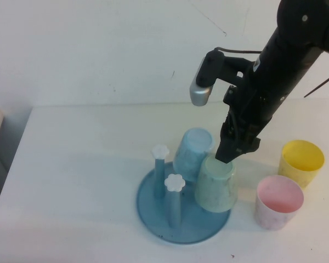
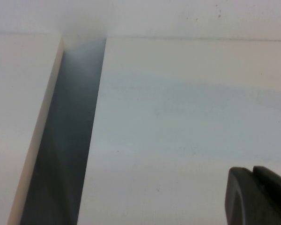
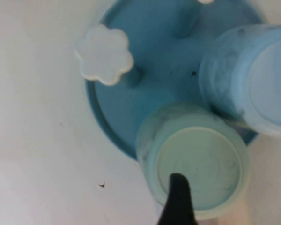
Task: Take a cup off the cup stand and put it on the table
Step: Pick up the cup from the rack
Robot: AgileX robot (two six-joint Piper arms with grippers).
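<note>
In the high view, the blue cup stand sits on the white table, toward the near side. The mint-green cup hangs upside down on a peg at the right side of the stand, and a light blue cup hangs upside down on the peg just behind it, touching it. Two pegs with white flower caps are bare on the left side. The right pincer is directly above the bottom of the mint-green cup, at or very near it; how far it is open, I cannot tell. A pink cup and a yellow cup stand upright to the right of the stand.

In the left wrist view, only a dark tip of the left pincer shows over the table; its opening cannot be judged.

In the right wrist view, one dark finger lies over the round bottom of the mint-green cup, beside the light blue cup on the cup stand.
</note>
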